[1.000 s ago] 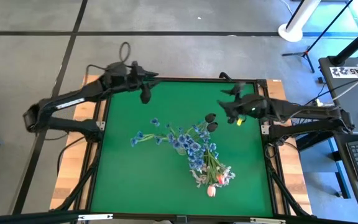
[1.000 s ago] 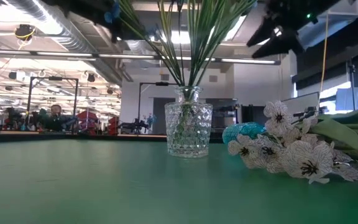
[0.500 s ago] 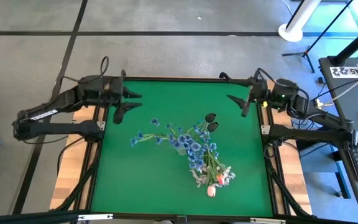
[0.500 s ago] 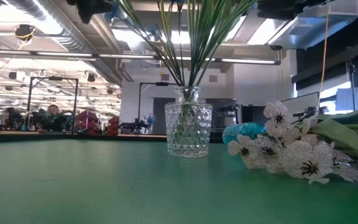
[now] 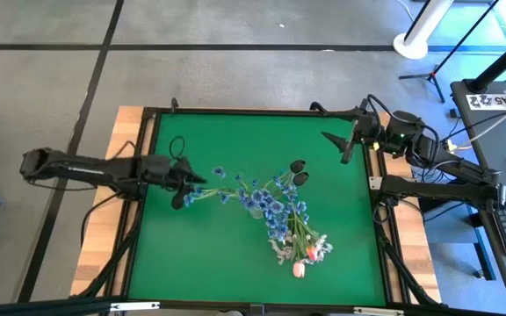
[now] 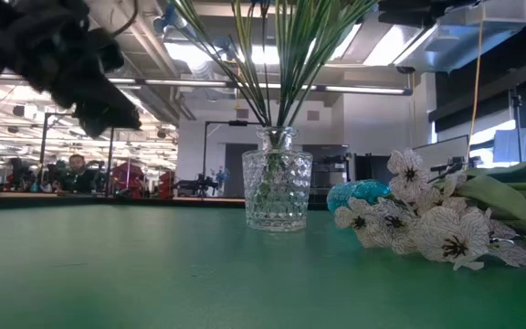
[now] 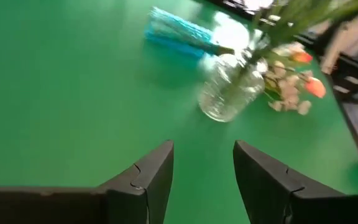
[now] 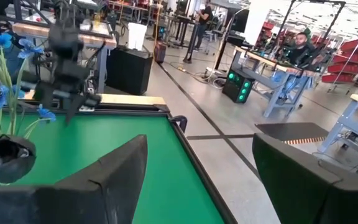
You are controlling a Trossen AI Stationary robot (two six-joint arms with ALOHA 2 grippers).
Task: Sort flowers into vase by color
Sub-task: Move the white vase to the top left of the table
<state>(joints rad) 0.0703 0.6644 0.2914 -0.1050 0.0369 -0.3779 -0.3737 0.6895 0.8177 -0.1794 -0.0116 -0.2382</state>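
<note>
Left claw [image 5: 185, 186]: open, empty, low over the left part of the green worktop [image 5: 227, 254], just beside the outermost blue blossoms [image 5: 202, 191] at the left tip of the bunch.
Right claw [image 5: 339, 145]: open, empty, parked at the worktop's far right corner, well apart from the flowers.
Glass vase [image 6: 277, 189]: upright mid-worktop, packed with green stems; heads above it blue, plus two dark buds [image 5: 298, 171].
White blossom cluster [image 6: 427, 227]: lying flat on the worktop near the vase, with a pink tulip bud [image 5: 299, 269] at its near end; not in the vase.
Teal item [image 6: 361, 194]: on the worktop behind the white cluster, nature unclear.
Progress: blue sprigs seemingly placed; white and pink pieces left to handle; only one vase visible, so destination for them uncertain.
Change from earlier: left claw moved from the far left corner down to the blue sprigs; right claw pulled back from near the dark buds to its corner; flowers and vase unmoved.
</note>
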